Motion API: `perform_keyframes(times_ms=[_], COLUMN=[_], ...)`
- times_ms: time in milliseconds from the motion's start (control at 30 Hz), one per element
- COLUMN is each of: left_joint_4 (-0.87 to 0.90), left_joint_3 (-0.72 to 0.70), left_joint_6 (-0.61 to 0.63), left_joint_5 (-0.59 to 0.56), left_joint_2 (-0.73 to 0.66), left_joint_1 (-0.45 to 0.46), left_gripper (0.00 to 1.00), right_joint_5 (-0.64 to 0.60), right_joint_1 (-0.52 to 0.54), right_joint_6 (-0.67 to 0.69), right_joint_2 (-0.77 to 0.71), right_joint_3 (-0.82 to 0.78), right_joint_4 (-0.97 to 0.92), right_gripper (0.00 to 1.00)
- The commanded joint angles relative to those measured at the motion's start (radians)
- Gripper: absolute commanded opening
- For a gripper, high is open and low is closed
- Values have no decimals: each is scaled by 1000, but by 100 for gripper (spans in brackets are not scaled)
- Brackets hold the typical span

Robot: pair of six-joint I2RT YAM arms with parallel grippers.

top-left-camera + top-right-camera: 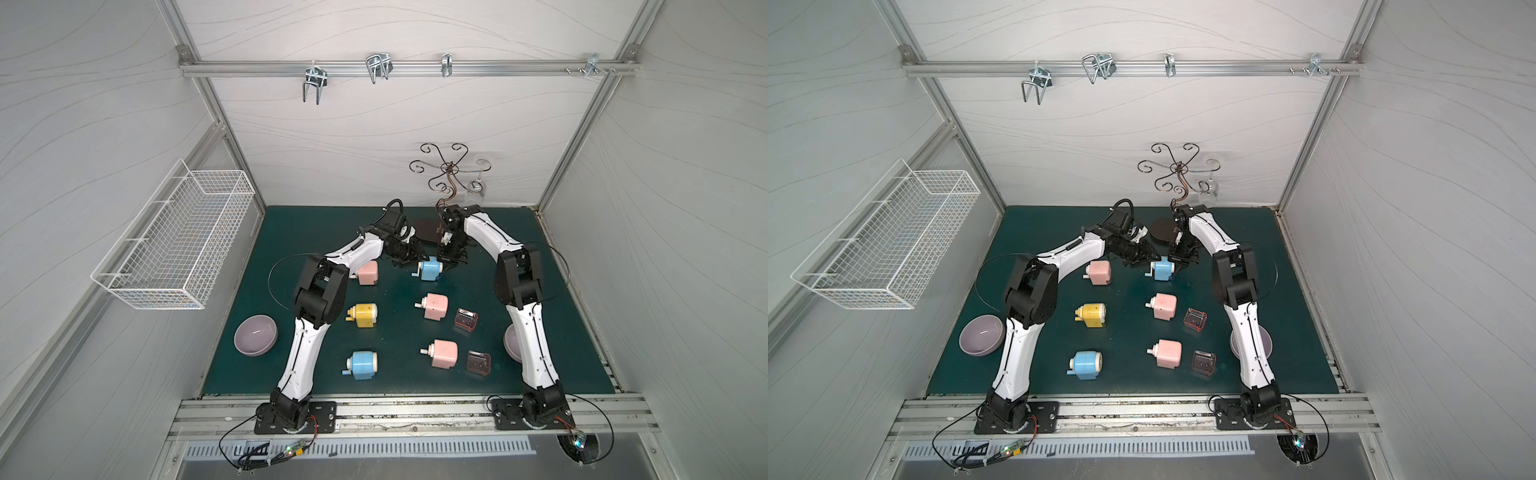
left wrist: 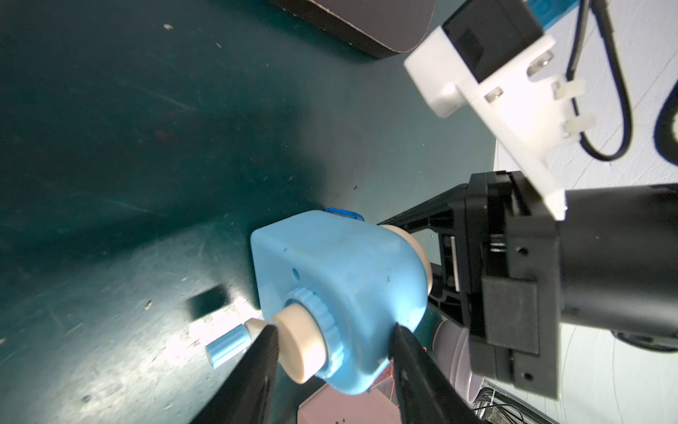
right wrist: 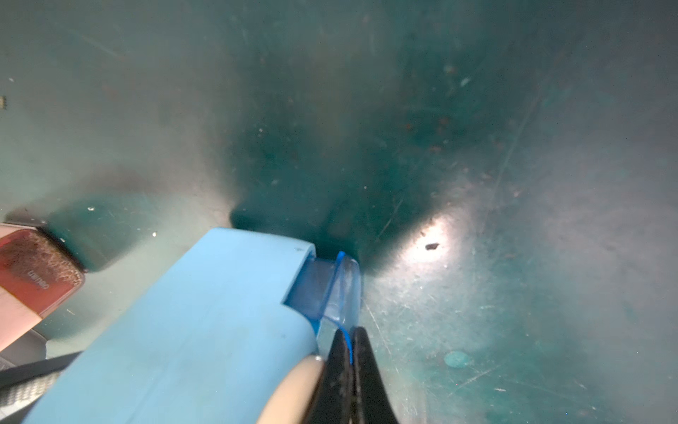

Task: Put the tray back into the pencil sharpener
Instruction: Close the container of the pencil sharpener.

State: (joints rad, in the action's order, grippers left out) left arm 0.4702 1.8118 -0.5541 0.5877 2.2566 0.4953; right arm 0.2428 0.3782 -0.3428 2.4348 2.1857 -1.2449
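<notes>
The blue pencil sharpener (image 1: pixel 430 269) (image 1: pixel 1162 269) stands at the back middle of the green mat. In the left wrist view my left gripper (image 2: pixel 335 330) is shut on the sharpener (image 2: pixel 341 279), one finger against its cream crank knob and the other on its body. The translucent blue tray (image 3: pixel 330 290) sits partly inside the sharpener (image 3: pixel 205 330), its front still sticking out. My right gripper (image 3: pixel 351 330) is shut on the tray's thin front lip. A sliver of the tray (image 2: pixel 343 212) shows past the sharpener in the left wrist view.
Other sharpeners stand on the mat: pink (image 1: pixel 368 272), yellow (image 1: pixel 363 315), blue (image 1: pixel 362 365), pink (image 1: pixel 435 306) and pink (image 1: pixel 442 353). Loose trays lie at the right, red (image 1: pixel 465 319) and dark (image 1: pixel 478 363). Purple bowls (image 1: pixel 254 335) (image 1: pixel 513 343) flank the arms. A wire stand's dark base (image 1: pixel 428 232) is just behind.
</notes>
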Motion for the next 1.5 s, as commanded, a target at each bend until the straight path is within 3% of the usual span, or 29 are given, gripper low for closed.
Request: perform_keyframes(times_ms=[0, 267, 533, 933, 1167, 1467], left_joint_4=[27, 26, 31, 49, 51, 57], left_joint_3=[-19, -19, -21, -22, -26, -25], left_joint_6=[11, 8, 9, 21, 22, 23], left_joint_5=[-17, -12, -10, -15, -16, -17], left_joint_2=[77, 77, 77, 71, 69, 67], left_joint_1=[22, 22, 22, 21, 22, 23], left_gripper=[52, 52, 52, 52, 52, 52], right_joint_5=[140, 121, 87, 38, 37, 73], right_joint_1=[17, 23, 22, 6, -15, -60], right_joint_6=[-3, -10, -10, -12, -6, -25], right_joint_2=[-89, -95, -100, -129, -199, -362], right_joint_3=[2, 5, 21, 27, -59, -292], right_joint_4=[21, 15, -7, -33, -3, 124], right_gripper=[0, 0, 12, 19, 19, 19])
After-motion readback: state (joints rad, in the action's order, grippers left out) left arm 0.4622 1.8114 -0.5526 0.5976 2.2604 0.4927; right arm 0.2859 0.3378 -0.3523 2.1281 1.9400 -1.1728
